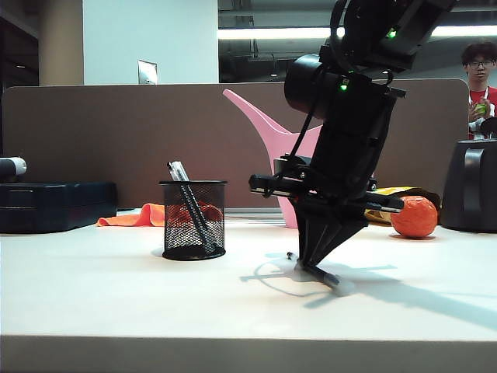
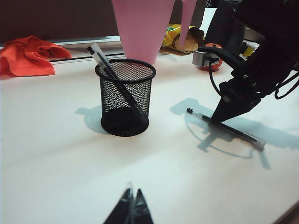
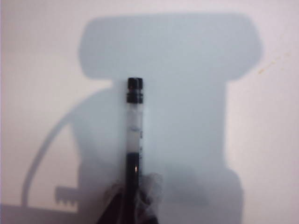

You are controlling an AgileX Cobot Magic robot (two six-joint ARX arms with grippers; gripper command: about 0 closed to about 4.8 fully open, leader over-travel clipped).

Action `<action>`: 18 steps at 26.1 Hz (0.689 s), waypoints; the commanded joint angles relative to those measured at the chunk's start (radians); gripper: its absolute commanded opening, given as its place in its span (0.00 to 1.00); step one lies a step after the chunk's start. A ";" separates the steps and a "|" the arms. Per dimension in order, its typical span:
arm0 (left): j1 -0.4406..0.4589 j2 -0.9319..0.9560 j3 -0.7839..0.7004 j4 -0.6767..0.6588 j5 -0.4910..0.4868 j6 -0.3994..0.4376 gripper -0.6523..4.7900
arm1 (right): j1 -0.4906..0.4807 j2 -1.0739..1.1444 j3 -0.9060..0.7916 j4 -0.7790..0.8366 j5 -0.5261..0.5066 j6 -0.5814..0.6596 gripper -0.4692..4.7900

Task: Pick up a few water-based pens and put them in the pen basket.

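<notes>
place: office or lab workspace | cues: white table (image 1: 116, 295) backed by a brown partition panel (image 1: 101, 140), ceiling strip lights (image 1: 272, 33), a person in glasses (image 1: 481, 74) seated behind the partition, black cases (image 1: 54, 206) at the table's far edge

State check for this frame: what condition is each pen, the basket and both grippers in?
Pen on table: lying flat, clamped by the right gripper.
Pens in basket: leaning, caps sticking out above the rim.
Pen basket: upright on the table.
Right gripper: shut on the table pen.
Left gripper: shut, empty, away from the basket.
</notes>
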 commanded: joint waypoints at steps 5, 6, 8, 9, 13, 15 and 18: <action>0.001 0.001 0.004 0.008 0.007 0.000 0.11 | 0.002 -0.058 -0.011 -0.049 0.004 -0.007 0.07; 0.001 0.001 0.004 0.008 0.007 0.000 0.11 | 0.002 -0.089 -0.011 -0.045 0.004 -0.013 0.07; 0.001 0.000 0.004 0.008 0.007 0.000 0.11 | 0.002 -0.127 -0.011 -0.040 0.004 -0.034 0.07; 0.001 0.000 0.004 0.008 0.007 0.000 0.11 | 0.002 -0.143 -0.011 -0.035 0.004 -0.042 0.07; 0.001 0.000 0.004 0.008 0.007 0.000 0.11 | 0.002 -0.203 -0.011 0.025 -0.048 -0.085 0.07; 0.001 0.000 0.004 0.008 0.007 0.000 0.11 | 0.002 -0.228 -0.011 0.085 -0.090 -0.086 0.07; 0.001 0.000 0.004 0.008 0.007 0.000 0.11 | 0.002 -0.251 -0.012 0.254 -0.180 -0.086 0.07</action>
